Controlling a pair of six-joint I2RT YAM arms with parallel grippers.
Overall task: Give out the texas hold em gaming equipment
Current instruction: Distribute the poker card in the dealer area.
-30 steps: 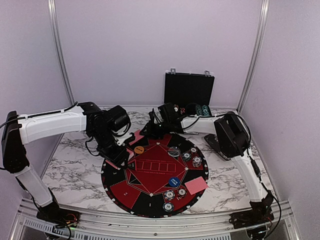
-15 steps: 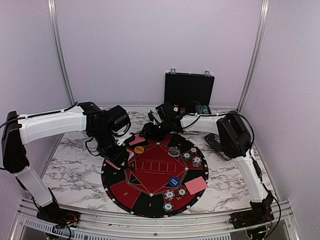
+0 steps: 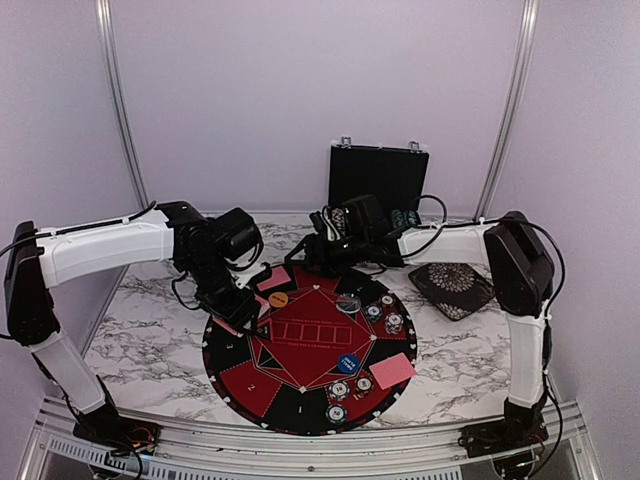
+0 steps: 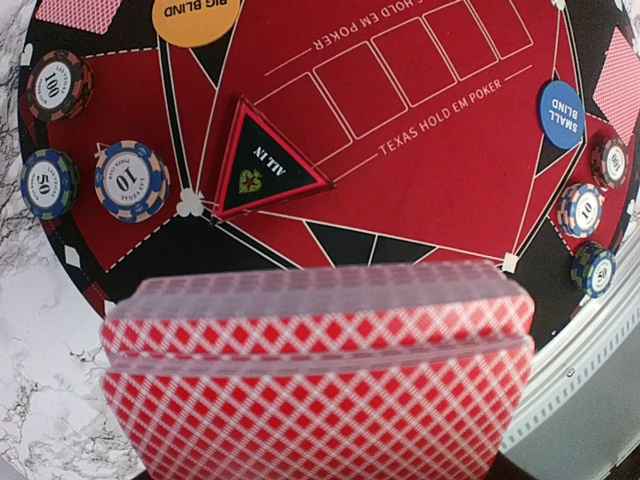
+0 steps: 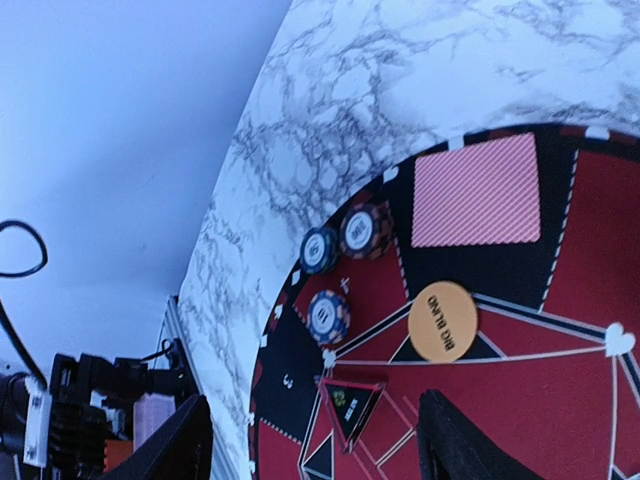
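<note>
Left gripper (image 3: 235, 312): clamped on deck of red-backed cards (image 4: 318, 400), above mat (image 4: 430, 200) rim.
Right gripper (image 5: 312, 420): fingers spread, nothing between, over mat's far side.
Single card (image 5: 477, 190): face down on mat, near orange Big Blind disc (image 5: 443, 321).
Poker chips (image 5: 328, 315): three, beside the disc.

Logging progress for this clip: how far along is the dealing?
Done: three chip groups, two card piles and the blind discs are laid. In hand: left pincer grips the card deck; right pincer is open and empty. Left: near-left seats of the mat are bare.
</note>
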